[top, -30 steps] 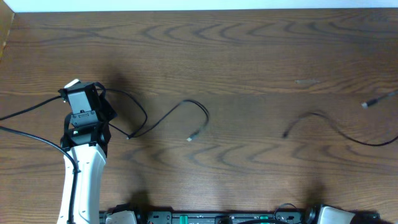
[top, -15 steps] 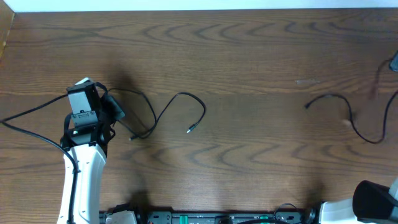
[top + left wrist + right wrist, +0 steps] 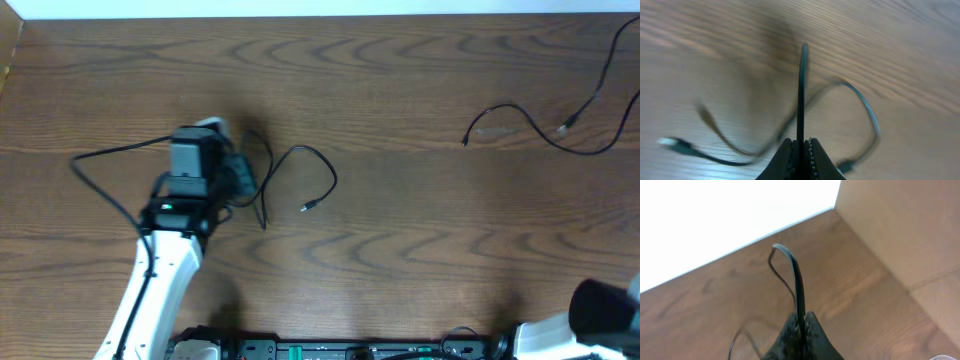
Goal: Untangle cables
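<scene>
The left gripper is clamped on the left cable. This thin black cord rises between its fingers and loops out over the surface to a plug lying to its right. The right gripper is likewise closed on the right cable. That cable's slack lies at the far right of the surface and runs off the edge of the overhead view, and the gripper itself is outside that view. The two cords lie well apart and nowhere cross each other, so the separation looks about done.

The risks lie in what remains. Near the left gripper the left cable seems to cross itself, and a pull along the surface could draw that loop into a knot. The arm wire curves close behind the gripper and could snag the cord. Both grips are on a very thin strand, which a jerk could pull free. On the right, the held cord hangs close to the surface's edge and a panel, so a release there could drop it off.
</scene>
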Controlling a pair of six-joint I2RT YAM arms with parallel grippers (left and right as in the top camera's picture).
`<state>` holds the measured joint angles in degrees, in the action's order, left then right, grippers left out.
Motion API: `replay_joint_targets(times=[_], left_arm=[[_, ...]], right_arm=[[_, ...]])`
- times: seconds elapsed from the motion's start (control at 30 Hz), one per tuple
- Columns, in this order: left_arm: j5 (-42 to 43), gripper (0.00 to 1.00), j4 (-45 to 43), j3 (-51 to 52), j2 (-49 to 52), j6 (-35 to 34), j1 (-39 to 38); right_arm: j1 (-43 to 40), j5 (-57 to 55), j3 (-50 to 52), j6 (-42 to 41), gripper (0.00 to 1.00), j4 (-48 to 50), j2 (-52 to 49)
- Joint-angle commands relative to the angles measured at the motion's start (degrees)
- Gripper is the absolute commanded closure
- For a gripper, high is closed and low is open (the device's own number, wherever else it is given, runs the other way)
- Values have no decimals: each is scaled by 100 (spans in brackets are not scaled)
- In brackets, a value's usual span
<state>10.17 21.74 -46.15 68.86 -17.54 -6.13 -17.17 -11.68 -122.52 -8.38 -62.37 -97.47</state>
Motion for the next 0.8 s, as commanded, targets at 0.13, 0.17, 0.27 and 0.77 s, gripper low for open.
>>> replay_joint_targets(times=[0.13, 0.17, 0.27, 0.77], left_arm=[[96, 91, -199, 9, -7, -341, -1445], [96, 91, -223, 9, -7, -341, -1591], [72, 91, -382, 9, -7, -332, -2026], [-79, 91, -1388, 9, 4, -267, -3145]], right_arm=[[-557, -710, -44, 872, 99, 977, -927], [-717, -911, -44, 870, 99, 1099, -994], [-1311, -1207, -46, 861, 99, 1331, -1099], [-3989, -20, -46, 463, 99, 1497, -1344]])
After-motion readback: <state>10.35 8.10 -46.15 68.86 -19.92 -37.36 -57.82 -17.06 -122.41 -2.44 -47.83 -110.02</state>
